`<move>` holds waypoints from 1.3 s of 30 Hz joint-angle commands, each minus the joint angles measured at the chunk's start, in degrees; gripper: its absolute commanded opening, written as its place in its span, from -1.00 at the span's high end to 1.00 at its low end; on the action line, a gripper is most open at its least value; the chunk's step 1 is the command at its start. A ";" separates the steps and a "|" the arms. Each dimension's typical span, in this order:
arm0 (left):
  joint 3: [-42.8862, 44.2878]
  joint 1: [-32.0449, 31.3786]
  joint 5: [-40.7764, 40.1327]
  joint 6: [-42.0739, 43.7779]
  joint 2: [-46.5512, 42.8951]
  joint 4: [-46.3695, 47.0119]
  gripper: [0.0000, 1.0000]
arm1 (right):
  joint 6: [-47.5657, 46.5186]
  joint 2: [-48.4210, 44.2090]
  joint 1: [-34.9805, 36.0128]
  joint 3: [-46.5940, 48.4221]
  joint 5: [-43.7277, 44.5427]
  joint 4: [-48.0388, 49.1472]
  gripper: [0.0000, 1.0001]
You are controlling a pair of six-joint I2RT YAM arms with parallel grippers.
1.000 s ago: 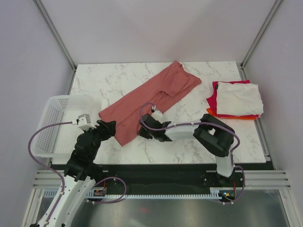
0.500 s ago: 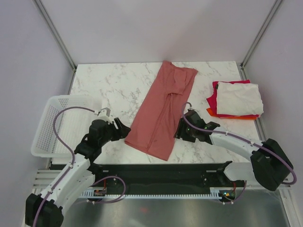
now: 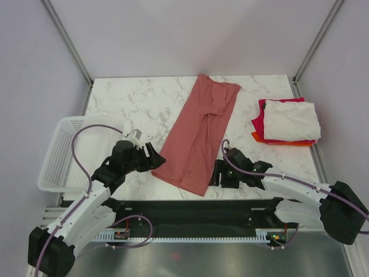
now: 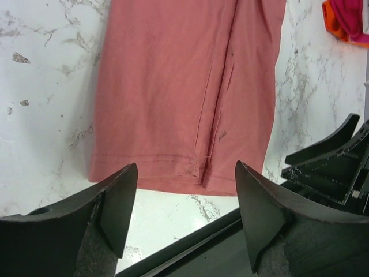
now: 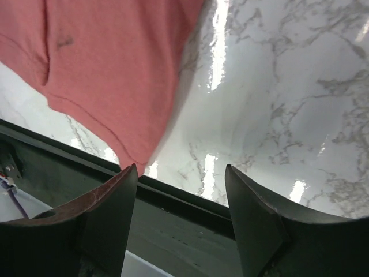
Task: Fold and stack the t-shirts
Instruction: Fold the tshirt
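A salmon-red t-shirt (image 3: 199, 135) lies flat as a long narrow folded strip, running from the table's far middle to its near edge. Its hem (image 4: 173, 173) shows just beyond my left gripper (image 4: 184, 213), which is open and empty. In the top view the left gripper (image 3: 156, 158) sits by the strip's near left edge. My right gripper (image 3: 217, 173) is open by the strip's near right corner (image 5: 124, 150), holding nothing. The right gripper (image 5: 181, 213) hangs just inside the table's front edge. A cream-white shirt (image 3: 291, 120) tops a folded stack over magenta (image 3: 264, 118) and orange (image 3: 257, 137) ones.
A white mesh basket (image 3: 63, 150) stands at the table's left edge, behind my left arm. The black front rail (image 3: 190, 210) runs below both grippers. The right gripper's black fingers (image 4: 328, 156) show in the left wrist view.
The salmon-red shirt went from a diagonal sprawl to a straight strip. My right gripper opened, let it go and drew back to the near edge. The left gripper shifted right to the hem.
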 commanded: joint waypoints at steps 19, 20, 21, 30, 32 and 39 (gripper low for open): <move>-0.88 -0.18 -3.99 -0.38 3.80 0.25 -0.57 | 12.35 8.48 11.43 -2.34 3.36 14.91 -0.07; -0.97 -0.18 -3.81 -0.29 3.89 0.33 -0.56 | 12.62 9.35 11.86 -2.43 3.28 15.27 -0.04; -1.14 -0.18 -3.73 -0.29 4.07 0.42 -0.55 | 12.63 9.88 12.48 -2.34 3.28 15.53 -0.01; -2.90 -0.62 1.02 -1.43 8.55 4.55 -0.49 | 10.78 11.74 12.22 -1.37 4.41 13.87 1.00; -2.90 -1.58 1.20 -1.52 9.51 4.55 -0.47 | 10.08 8.42 10.56 -1.55 5.56 9.93 1.00; -3.08 -4.92 2.60 -2.49 11.72 4.82 -0.39 | 7.62 -0.57 6.07 -5.58 6.44 2.71 1.00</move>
